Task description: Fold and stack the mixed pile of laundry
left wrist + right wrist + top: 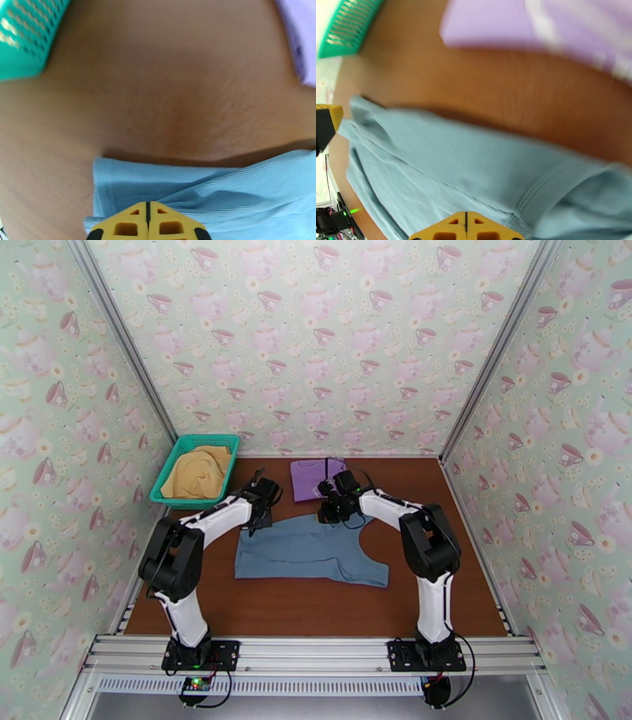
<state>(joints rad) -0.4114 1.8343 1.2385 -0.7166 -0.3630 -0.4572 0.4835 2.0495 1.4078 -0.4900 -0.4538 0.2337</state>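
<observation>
The grey-blue garment [312, 549] lies spread flat in the middle of the table. My left gripper [257, 520] is at its far left corner and my right gripper [332, 515] at its far edge by the neckline. In the left wrist view, the left gripper [147, 211] is shut, with the garment's [221, 189] folds running into its tips. In the right wrist view, the right gripper [466, 223] is likewise shut on the garment [454, 165]. The lilac-purple shirt [314, 477] lies folded behind it. The mustard-yellow garment [197, 473] sits in the basket.
The teal mesh basket [178, 457] stands at the back left against the side wall. Brown table [316, 607] shows in front of the garment and to its right. Patterned walls close in three sides.
</observation>
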